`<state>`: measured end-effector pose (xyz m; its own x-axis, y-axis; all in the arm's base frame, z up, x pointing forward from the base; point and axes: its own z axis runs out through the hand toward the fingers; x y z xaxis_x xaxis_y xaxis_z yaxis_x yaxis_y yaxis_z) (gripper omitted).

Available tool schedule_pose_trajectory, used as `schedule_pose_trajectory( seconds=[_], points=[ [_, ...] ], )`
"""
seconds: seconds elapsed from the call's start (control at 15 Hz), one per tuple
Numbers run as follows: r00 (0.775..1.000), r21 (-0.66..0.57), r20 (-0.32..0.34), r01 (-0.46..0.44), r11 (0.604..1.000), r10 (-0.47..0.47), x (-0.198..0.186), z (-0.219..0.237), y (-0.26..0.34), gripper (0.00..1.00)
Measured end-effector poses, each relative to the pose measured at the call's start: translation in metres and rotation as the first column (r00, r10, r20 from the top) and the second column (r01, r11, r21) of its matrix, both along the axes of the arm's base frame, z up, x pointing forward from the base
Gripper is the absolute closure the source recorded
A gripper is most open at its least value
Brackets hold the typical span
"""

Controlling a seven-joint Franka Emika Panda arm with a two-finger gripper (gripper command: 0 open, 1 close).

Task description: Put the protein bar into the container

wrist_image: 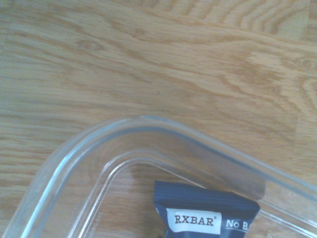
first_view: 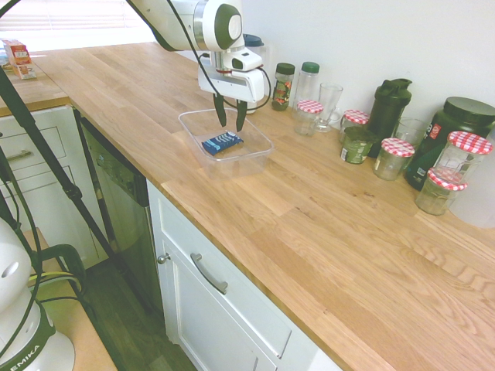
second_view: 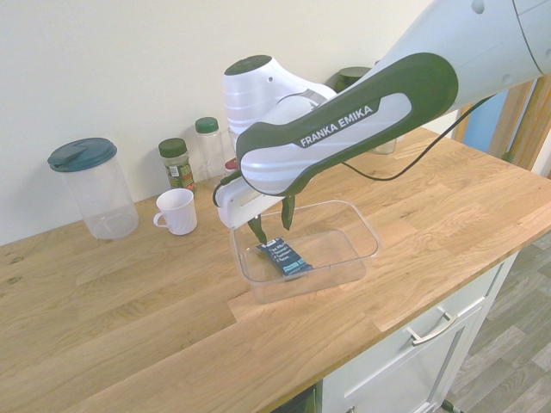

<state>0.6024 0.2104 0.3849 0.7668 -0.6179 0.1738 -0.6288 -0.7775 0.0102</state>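
The white drawer (first_view: 224, 297) was closest. The protein bar (first_view: 222, 142) lay flat in the container (first_view: 259, 154), just under the gripper (first_view: 230, 120), whose fingers stood slightly apart, holding nothing.

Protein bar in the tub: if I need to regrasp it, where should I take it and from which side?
Probably from straight above: the container's walls block any side approach. The protein bar lies flat on the floor, so pinch across its narrow width near mid-length, gripper fingers straddling the long edges.
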Motion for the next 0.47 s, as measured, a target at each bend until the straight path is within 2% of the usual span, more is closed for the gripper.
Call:
schedule_pose_trajectory(
  seconds=[0.2, 0.47],
  points=[
    [0.999, 0.025, 0.036, -0.005, 1.0, 0.004, -0.01, 0.036, 0.007, 0.0],
    [0.995, 0.078, 0.1, -0.012, 0.997, 0.004, -0.046, 0.101, 0.004, 0.0]
  ],
)
